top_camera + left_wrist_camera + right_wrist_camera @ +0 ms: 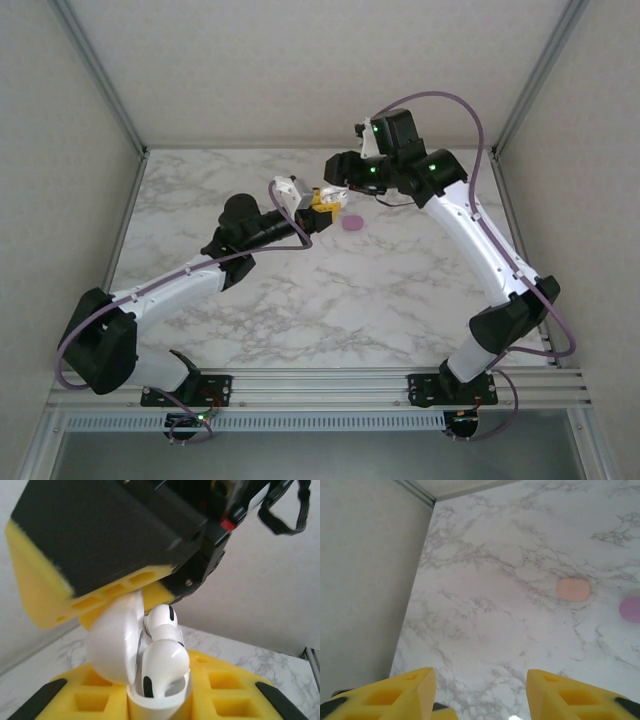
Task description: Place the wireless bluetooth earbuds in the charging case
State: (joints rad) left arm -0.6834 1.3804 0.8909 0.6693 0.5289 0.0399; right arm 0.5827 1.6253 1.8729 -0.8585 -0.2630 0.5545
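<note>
A white charging case point(156, 706) stands open in the left wrist view, its lid point(114, 641) tipped back to the left. Two white earbuds point(162, 666) sit in it, the nearer one standing higher than the one behind point(161, 620). My left gripper point(158, 701) is shut on the case's lower body, holding it above the table near the middle point(322, 206). My right gripper point(336, 192) hovers just above the case. Its yellow fingers point(405, 692) are apart with nothing between them, so it point(480, 690) is open.
A purple rounded case point(352, 223) lies on the marble table point(400, 290) just right of the grippers. The right wrist view shows a salmon-pink case point(573, 589) with the purple one point(631, 609) beside it. Cell walls stand at the left, right and back.
</note>
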